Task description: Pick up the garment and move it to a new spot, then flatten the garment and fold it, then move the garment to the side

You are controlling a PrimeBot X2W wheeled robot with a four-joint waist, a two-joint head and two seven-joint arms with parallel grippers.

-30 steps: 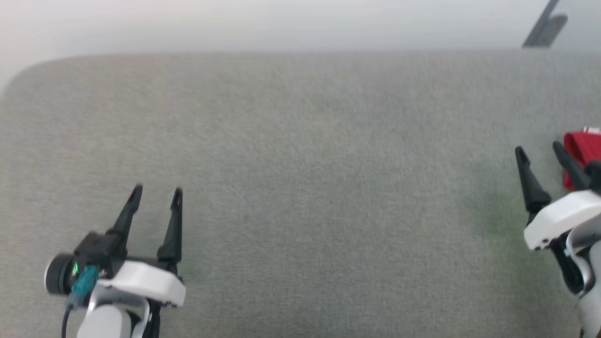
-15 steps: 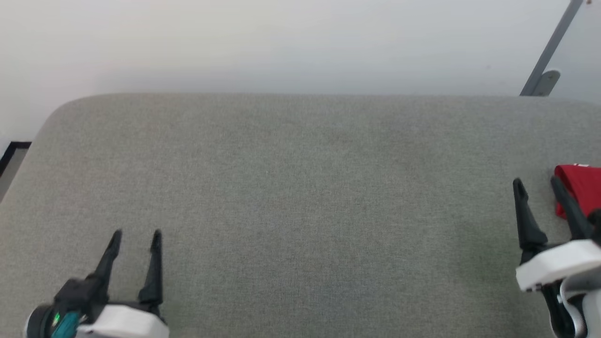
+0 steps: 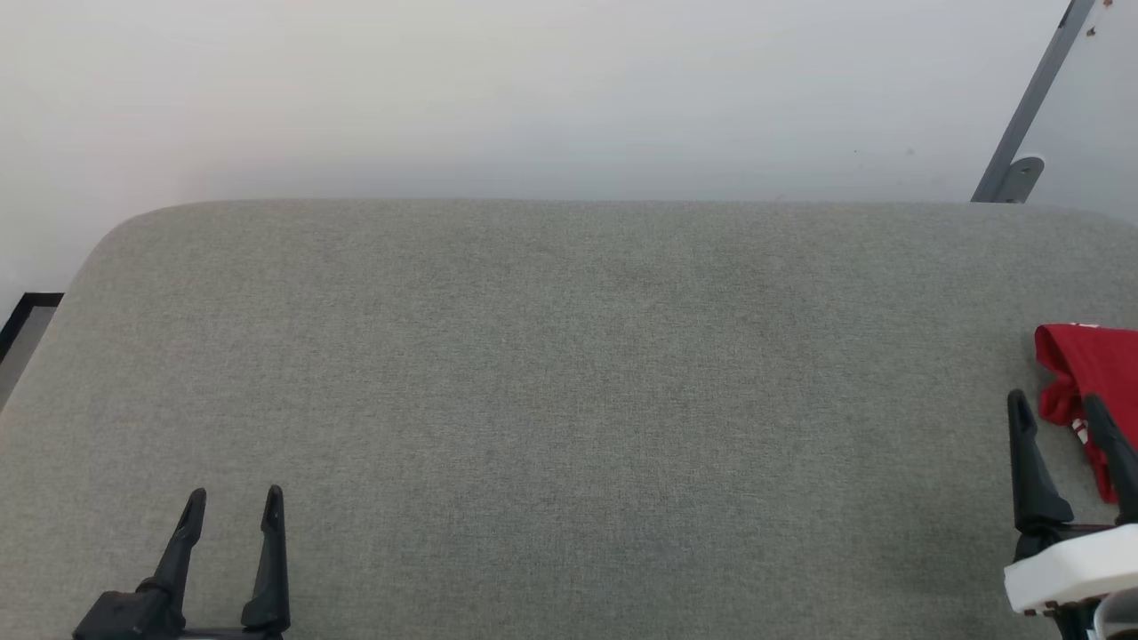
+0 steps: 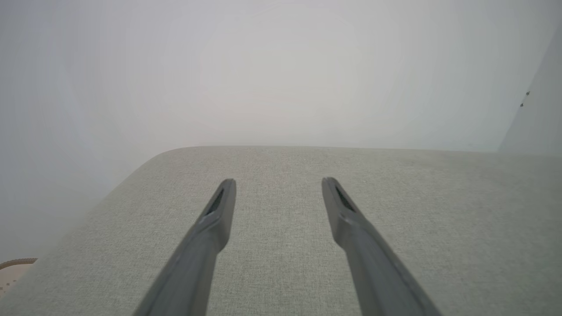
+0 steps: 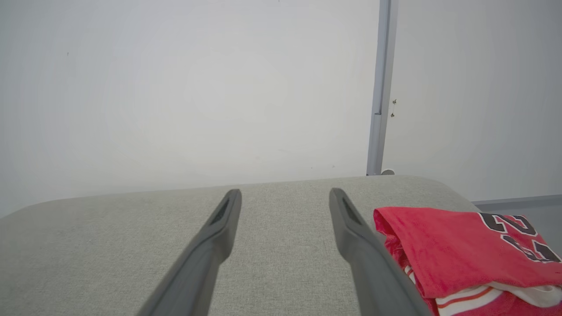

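Note:
The garment [image 3: 1089, 366], a red jersey with white trim, lies folded at the far right edge of the grey padded table [image 3: 569, 373]. In the right wrist view the garment [image 5: 456, 250] shows black numerals and a red-and-white stripe, just right of my fingers. My right gripper [image 3: 1060, 411] stands open beside the garment's left edge, holding nothing; its fingers [image 5: 364, 245] are spread over bare cloth. At the lower left, my left gripper [image 3: 233, 498] is open and empty, far from the garment, and in the left wrist view the gripper [image 4: 278, 183] points toward the table's far edge.
A white wall runs behind the table. A grey metal post with a round foot [image 3: 1022, 169] leans at the back right. The table's left corner is rounded, with dark-edged floor [image 3: 22, 320] beyond it. A wide stretch of grey cloth lies between the grippers.
The head camera has tilted up, so the table and wall sit lower in view. Both grippers have drawn back toward the bottom edge, still open. The garment lies where it was.

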